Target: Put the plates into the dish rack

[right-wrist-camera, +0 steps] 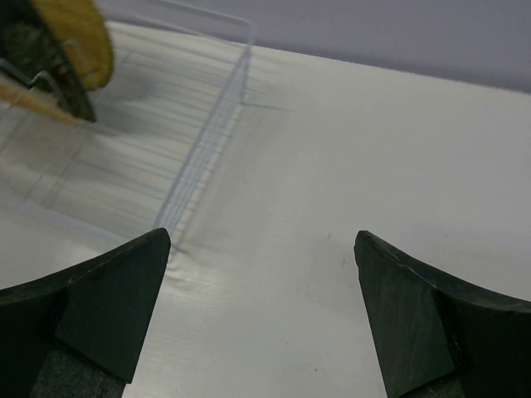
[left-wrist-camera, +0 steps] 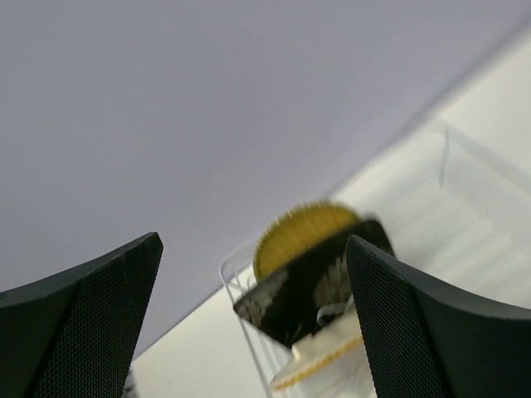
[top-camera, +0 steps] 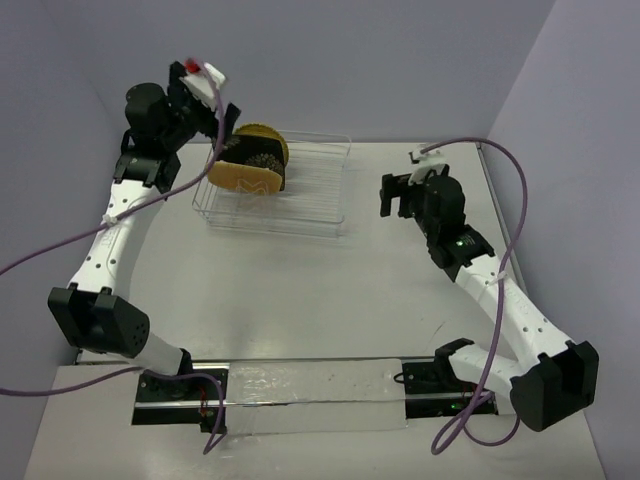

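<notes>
Silvery wire dish rack (top-camera: 315, 195) at the counter's (top-camera: 300, 290) far side holds all three plates (top-camera: 250, 165) on edge at its left end, left gripper (left-wrist-camera: 253, 245) wide open and empty near them, right gripper (right-wrist-camera: 261, 236) likewise open, well apart.

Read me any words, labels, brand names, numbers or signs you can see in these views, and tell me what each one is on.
No text is readable in any view.
On the tan rounded-square bamboo plate standing in the silvery wire dish rack: a small white mark, too small to read as lettering.
On the black square plate with white flowers: pattern only, blurred, no words.
</notes>
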Motion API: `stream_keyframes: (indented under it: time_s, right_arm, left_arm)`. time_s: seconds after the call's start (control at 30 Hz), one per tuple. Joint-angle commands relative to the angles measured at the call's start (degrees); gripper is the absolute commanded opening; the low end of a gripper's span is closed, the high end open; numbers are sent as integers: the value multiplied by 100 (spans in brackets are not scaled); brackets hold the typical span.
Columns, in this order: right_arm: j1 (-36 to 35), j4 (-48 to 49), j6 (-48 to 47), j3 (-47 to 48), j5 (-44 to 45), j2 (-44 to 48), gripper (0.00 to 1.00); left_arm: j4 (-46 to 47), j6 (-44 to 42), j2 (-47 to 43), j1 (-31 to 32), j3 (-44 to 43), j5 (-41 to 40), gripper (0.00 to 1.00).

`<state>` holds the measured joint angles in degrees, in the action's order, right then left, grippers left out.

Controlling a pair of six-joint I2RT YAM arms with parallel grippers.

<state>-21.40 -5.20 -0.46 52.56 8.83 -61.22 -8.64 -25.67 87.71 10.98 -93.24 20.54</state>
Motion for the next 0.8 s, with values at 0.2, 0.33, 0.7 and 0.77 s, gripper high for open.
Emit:
stream_keyframes:
  time_s: [0.2,0.33,0.7,0.77]
  right_arm:
    - [1191,-231,2128,-836,98,827,100]
    - [1306,-612,2310,-972,44,993,100]
    - [1305,-721,2262,-1145,-91,1548,100]
    - [1305,-721,2247,-1174,-18,1621,100]
  left_arm:
    - [-172,5710,-814,-271,964,-3724,100]
    - [-375,6138,-1175,-630,1819,-3555,99]
    - [-160,6102,-1670,-667,2686,-3221,99]
    - [-131,6116,-1707,-667,2738,-3220,99]
